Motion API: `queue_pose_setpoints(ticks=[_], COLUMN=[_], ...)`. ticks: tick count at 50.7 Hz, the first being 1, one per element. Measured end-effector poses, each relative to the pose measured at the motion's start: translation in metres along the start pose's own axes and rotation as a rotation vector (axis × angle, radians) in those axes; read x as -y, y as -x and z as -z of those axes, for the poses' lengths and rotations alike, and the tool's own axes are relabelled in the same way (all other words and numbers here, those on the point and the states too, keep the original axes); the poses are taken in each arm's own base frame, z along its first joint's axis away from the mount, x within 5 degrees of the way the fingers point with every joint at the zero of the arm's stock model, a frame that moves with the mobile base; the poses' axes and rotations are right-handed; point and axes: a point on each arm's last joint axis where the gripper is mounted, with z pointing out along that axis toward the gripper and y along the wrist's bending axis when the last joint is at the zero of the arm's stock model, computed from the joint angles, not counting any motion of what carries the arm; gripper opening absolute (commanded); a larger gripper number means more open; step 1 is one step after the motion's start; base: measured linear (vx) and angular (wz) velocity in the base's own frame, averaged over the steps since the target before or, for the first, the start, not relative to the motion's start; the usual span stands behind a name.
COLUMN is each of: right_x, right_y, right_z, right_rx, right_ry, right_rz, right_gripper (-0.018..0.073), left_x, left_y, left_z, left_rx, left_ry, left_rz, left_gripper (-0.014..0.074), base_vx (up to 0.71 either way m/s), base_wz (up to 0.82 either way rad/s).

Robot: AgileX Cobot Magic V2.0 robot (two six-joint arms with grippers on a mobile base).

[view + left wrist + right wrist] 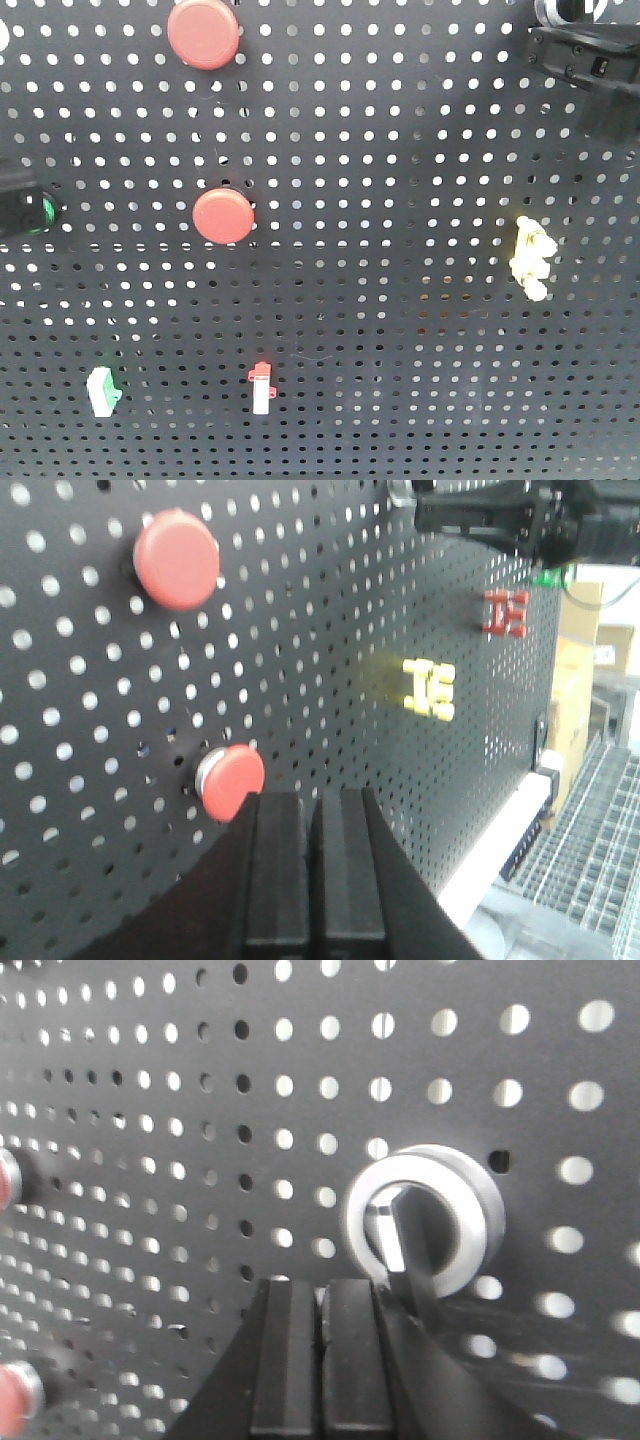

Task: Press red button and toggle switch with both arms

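Slippage threatens both presses: jaws of the left arm [312, 880], closed and empty, sit to the left of the near red button [232, 780] and could glance off its dome, while the right arm [322, 1360], jaws likewise closed and empty, might skid past the toggle switch [425, 1218].

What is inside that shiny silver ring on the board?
Inside the silver ring there is a dark switch lever with a pale side. Its lower end runs down behind the right gripper, so where it ends cannot be seen.
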Motion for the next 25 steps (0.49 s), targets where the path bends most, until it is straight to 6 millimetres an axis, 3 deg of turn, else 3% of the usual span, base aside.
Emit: queue_pose_setpoints(ticks=[17,25], right_x=[-0.001,0.001], right_y=[0.001,-0.006], right_z=[0.005,0.022], right_rx=[0.000,0.007], right_ry=[-0.015,-0.076], right_rz=[0.017,0.003], right_gripper=[-0.0003,-0.0003], left_x=[-0.001,-0.002], left_y=[-0.001,-0.008], left_z=[0.000,-0.002], left_rx=[-0.008,-0.045], left_ry=[0.006,0.014], left_rz=[-0.010,-0.022], left_gripper=[0.0001,0.0001], base_vx=[0.00,0.00], base_wz=[0.00,0.00])
